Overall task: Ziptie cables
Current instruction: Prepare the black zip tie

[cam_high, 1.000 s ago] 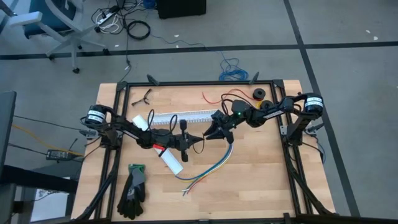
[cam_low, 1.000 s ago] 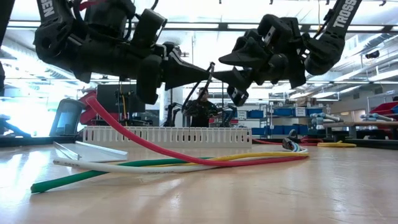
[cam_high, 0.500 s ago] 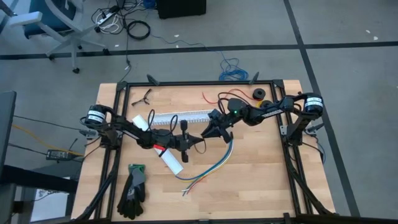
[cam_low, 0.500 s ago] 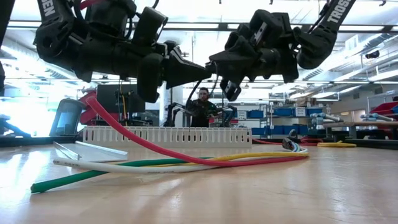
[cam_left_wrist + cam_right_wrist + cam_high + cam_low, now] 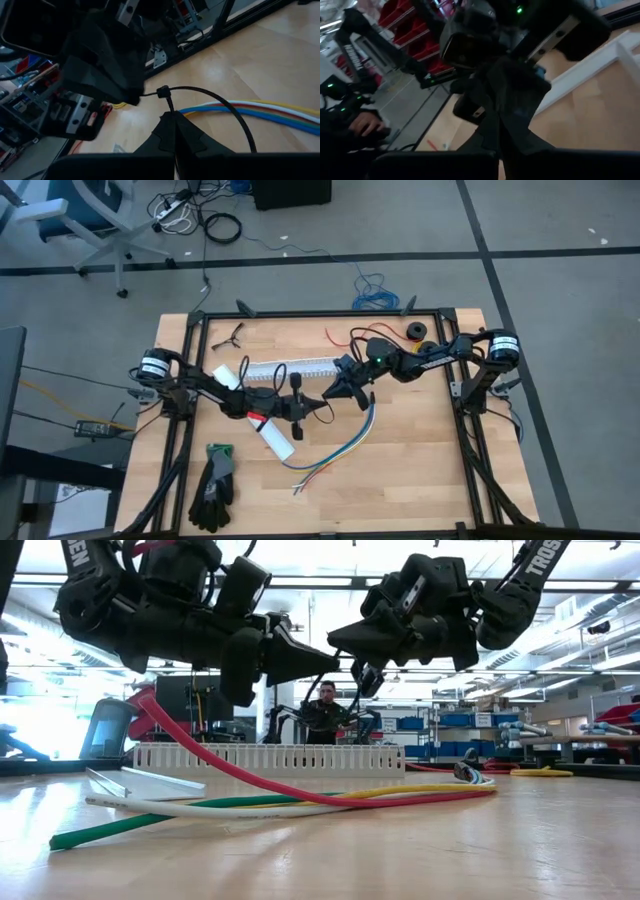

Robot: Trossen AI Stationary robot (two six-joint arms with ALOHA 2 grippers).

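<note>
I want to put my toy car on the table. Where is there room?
Bare wood lies right of the cables, toward the right frame rail, and in the far-left corner past the white channel. The middle is crowded by both arms.

Grey floor [image 5: 560, 300], office chair [image 5: 90, 220], shelving with blue bins [image 5: 470, 722] behind.

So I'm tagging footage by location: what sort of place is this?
Probably a robotics lab or workshop: shelving with blue bins, a person at another rig behind the table, cables on the grey floor.
</note>
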